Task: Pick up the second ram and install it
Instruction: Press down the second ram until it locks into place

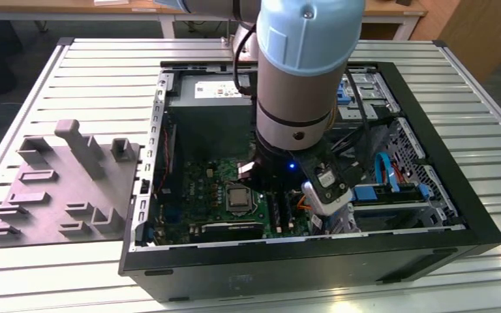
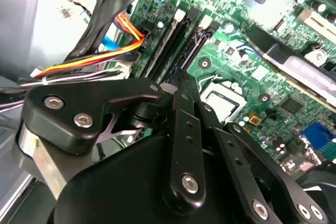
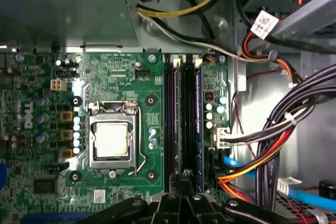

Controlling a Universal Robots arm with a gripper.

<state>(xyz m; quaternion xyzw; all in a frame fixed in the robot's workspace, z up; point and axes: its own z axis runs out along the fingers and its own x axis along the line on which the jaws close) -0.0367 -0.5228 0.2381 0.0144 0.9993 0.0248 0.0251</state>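
grey fixture lies at the exterior view's left, beside the open case. in the first wrist view come the cpu socket, the black slots, then a blue ram standing in the outer slot. my gripper is closed with nothing visible in its grasp, tips over the slots, just beside the ram.

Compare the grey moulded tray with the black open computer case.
The grey moulded tray is low and flat with upright blocks; the black open computer case is a deep box. The tray lies at the exterior view's left; the arm reaches into the case. Both rest on the slatted metal table.
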